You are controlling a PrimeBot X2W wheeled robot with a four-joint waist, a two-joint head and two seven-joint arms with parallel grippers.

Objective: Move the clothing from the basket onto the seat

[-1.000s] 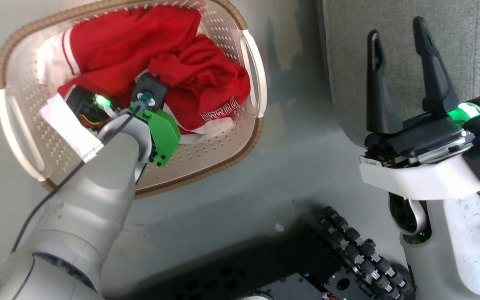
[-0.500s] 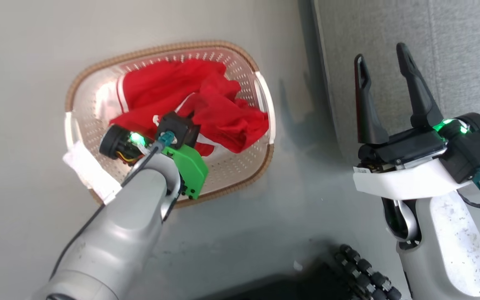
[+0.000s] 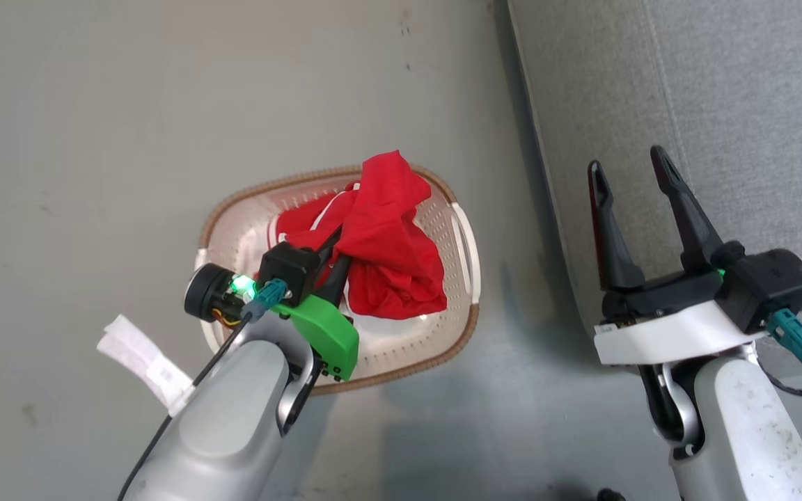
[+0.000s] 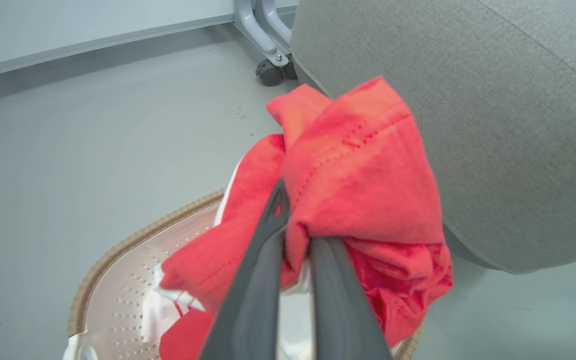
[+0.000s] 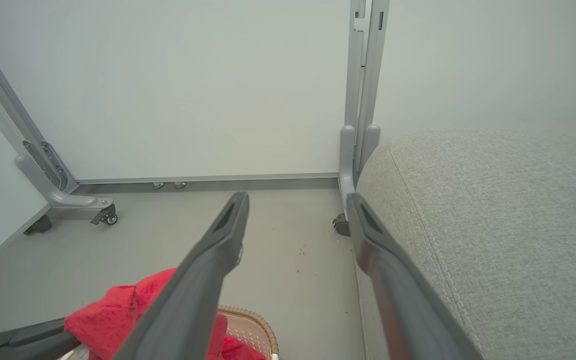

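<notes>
head view: left end effector (image 3: 340,252) pinches clothing (image 3: 390,257) over basket (image 3: 468,327), bare floor (image 3: 509,299) toward seat (image 3: 686,104).

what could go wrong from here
The left gripper pinches only one fold of the clothing; the bunch might slip free.
Its lower part hangs into the basket and could snag the rim.
The open right gripper stands by the seat edge, possibly in the swing path.

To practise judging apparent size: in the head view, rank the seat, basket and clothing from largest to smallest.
1. seat
2. basket
3. clothing, held up nearer the camera, so its true size is likely smaller than it looks
</notes>
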